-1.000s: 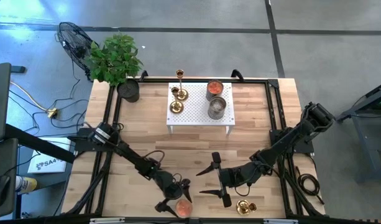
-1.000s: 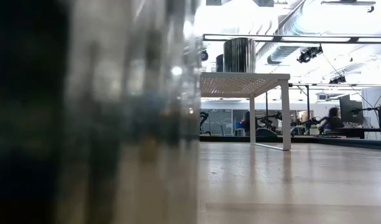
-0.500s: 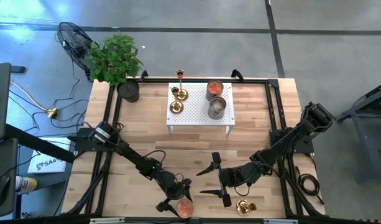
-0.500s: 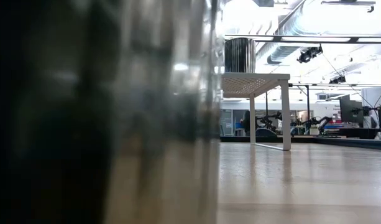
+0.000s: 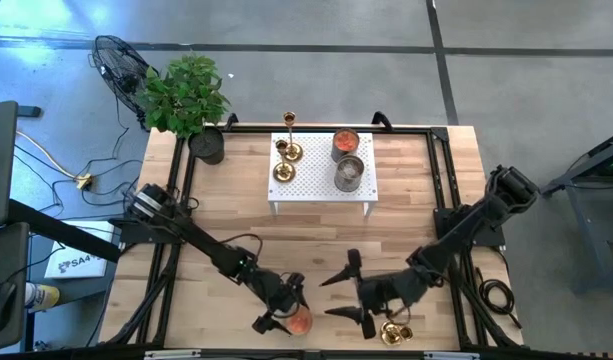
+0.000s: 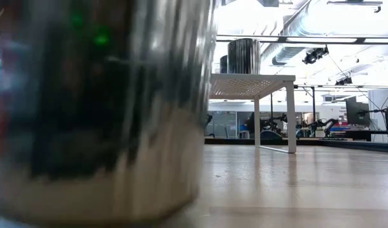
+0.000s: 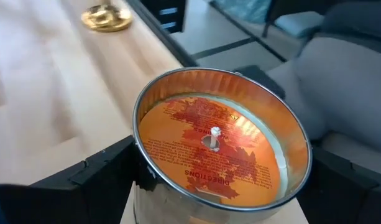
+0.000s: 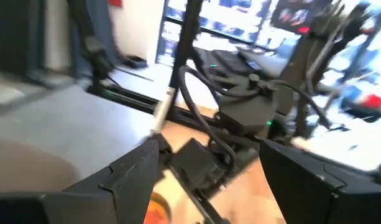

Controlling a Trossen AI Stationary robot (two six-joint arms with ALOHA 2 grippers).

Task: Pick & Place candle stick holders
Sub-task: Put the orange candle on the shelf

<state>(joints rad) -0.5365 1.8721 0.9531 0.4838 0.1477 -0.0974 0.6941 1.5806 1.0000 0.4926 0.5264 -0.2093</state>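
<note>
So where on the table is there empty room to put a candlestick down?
Bare wood lies between the white shelf and the two arms, and down both sides of the shelf. The front edge is crowded: the left end effector is around a candle tin, and the right end effector is open beside a brass candlestick holder. The shelf top has some room down its middle.

Readable text, two spots. The orange label (image 7: 212, 146) on the wax of the candle tin (image 7: 222, 140) in the left wrist view carries the word "DIRECTIONS", printed upside down as seen; the smaller lines around it are too fine to read. In the high view a white sheet (image 5: 74, 262) on the floor left of the table shows "SA4", rest illegible.
</note>
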